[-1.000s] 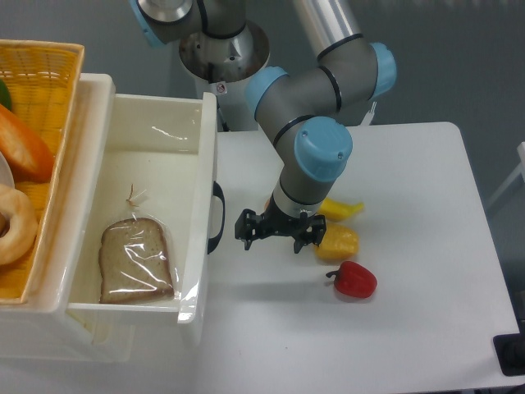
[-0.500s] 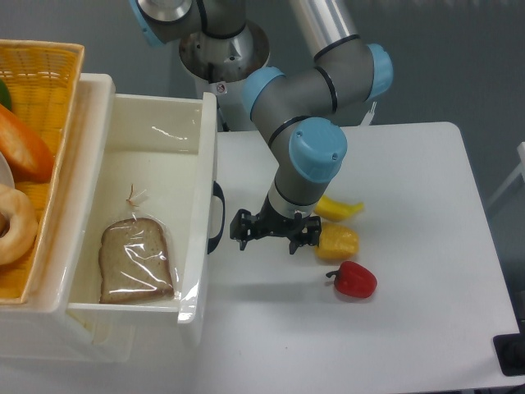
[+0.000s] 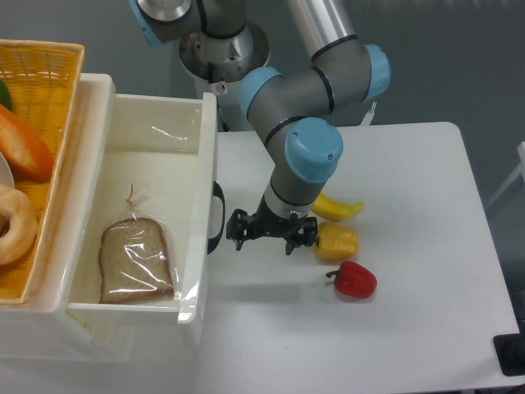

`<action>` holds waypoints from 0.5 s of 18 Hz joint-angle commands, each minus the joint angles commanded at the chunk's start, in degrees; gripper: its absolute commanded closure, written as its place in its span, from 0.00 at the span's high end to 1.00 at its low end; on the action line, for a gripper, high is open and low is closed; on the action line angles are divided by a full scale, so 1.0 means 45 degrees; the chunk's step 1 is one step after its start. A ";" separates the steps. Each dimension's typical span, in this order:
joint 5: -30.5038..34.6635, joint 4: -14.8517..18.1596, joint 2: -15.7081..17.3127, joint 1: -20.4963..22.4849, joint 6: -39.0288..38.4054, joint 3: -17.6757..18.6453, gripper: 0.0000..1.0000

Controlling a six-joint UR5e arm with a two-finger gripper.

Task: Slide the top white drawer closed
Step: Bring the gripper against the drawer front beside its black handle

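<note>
The top white drawer [image 3: 202, 156] stands pulled out to the right from its cabinet, its front panel carrying a dark curved handle [image 3: 216, 217]. Inside it lies a bagged slice of bread [image 3: 135, 260]. My gripper [image 3: 264, 235] hangs just right of the handle, a small gap away from the drawer front. Its black fingers are spread apart with nothing between them.
A yellow wicker basket [image 3: 51, 98] with pastries sits on the cabinet at the left. On the white table, right of the gripper, lie a banana [image 3: 338, 208], a yellow pepper [image 3: 337, 242] and a red pepper [image 3: 354, 280]. The robot base [image 3: 223, 53] stands behind.
The gripper has drifted a little to the left, toward the drawer front and its handle. The drawer has not moved.
</note>
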State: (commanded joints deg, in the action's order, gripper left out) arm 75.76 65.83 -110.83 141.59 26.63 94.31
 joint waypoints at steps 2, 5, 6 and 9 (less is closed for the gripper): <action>-0.0020 0.0000 0.0019 -0.0020 0.0000 0.0000 1.00; -0.0020 -0.0019 0.0039 -0.0039 0.0000 0.0000 1.00; -0.0020 0.0000 0.0039 -0.0039 0.0000 0.0000 1.00; -0.0136 0.0000 0.0059 -0.0136 0.0000 -0.0019 1.00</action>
State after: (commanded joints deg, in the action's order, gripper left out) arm 75.15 65.83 -110.57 140.98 26.63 94.22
